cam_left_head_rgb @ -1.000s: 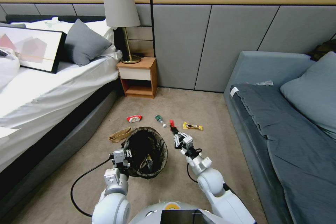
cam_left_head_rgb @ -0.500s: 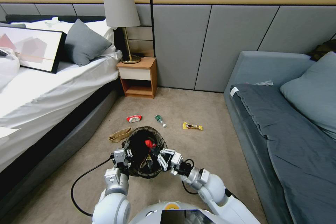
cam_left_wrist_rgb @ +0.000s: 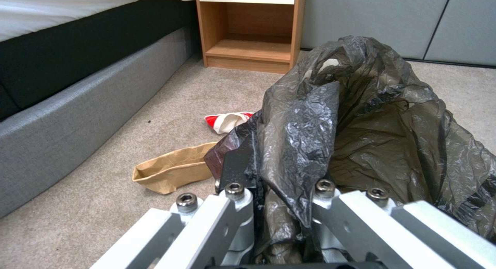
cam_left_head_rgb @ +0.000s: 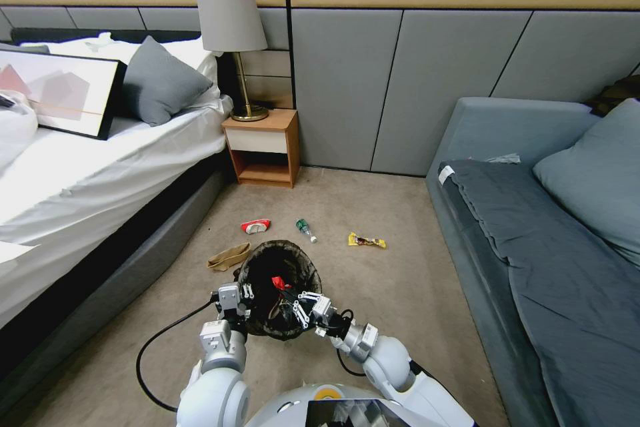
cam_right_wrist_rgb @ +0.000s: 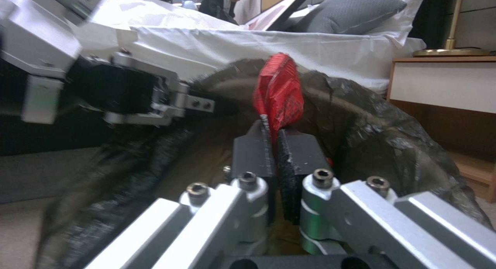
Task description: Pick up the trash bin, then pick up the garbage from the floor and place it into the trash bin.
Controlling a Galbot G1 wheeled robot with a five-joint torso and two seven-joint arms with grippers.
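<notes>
Trash bin: I see the small round bin lined with a crinkled black plastic bag in front of my base, between the white-sheeted bed and the grey-blue sofa; whether it rests on the beige carpet or hangs clear of it, I cannot tell.
Left gripper: my left gripper is clamped on the bin's left rim, a fold of the black liner pinched between its dark pads.
Right gripper: my right gripper sits at the bin's mouth, fingers clenched on a crumpled red wrapper that sticks up over the opening.
Inside the bin: something pale lies at the bottom, blurred from the head camera.
Floor litter: a flattened brown paper bag lies just beside the bin; beyond it are a red-and-white packet, a small clear bottle with a white cap and a yellow snack wrapper.
Background: a wooden nightstand carrying a brass lamp with a grey shade stands against the padded wall.
</notes>
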